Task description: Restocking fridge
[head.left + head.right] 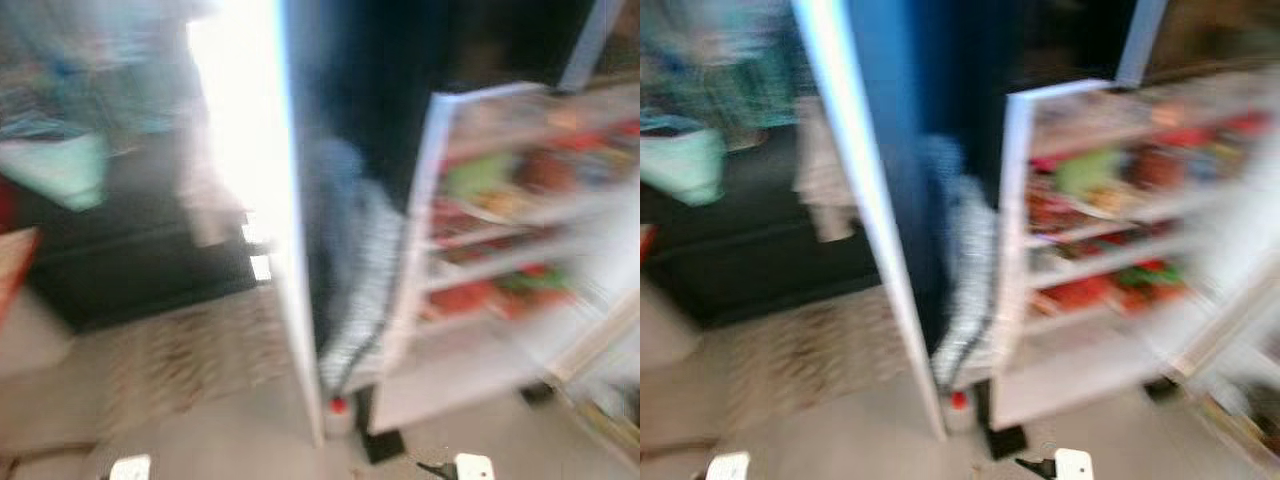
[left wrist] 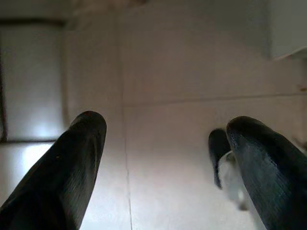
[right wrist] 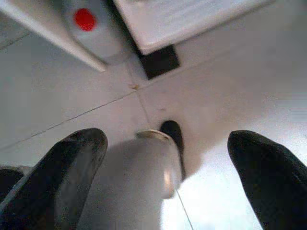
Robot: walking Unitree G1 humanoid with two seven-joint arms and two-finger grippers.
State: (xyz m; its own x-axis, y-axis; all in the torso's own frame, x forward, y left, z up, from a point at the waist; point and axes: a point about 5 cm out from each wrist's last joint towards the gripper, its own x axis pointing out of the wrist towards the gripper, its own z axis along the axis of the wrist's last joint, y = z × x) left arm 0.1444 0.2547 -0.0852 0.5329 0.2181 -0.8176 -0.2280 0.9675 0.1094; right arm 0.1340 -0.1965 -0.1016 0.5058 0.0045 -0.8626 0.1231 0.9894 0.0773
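Note:
The head views are blurred. An open fridge stands at the right, its shelves (image 1: 520, 255) packed with red, green and orange items that I cannot name. Left of it a tall white panel edge (image 1: 295, 250) stands beside the fridge's dark outer side, where bubble wrap hangs. A small container with a red cap (image 1: 338, 408) sits on the floor at the base. My left gripper (image 2: 165, 127) hangs open over bare floor tiles. My right gripper (image 3: 168, 141) is open too, low near the red-capped container (image 3: 91, 28), with nothing between its fingers.
A dark low piece of furniture (image 1: 130, 260) stands at the left with a mint-green object (image 1: 60, 170) on it. A patterned rug (image 1: 190, 350) lies before it. A black foot (image 1: 383, 445) sticks out under the fridge. Pale tiled floor (image 2: 192, 57) lies below.

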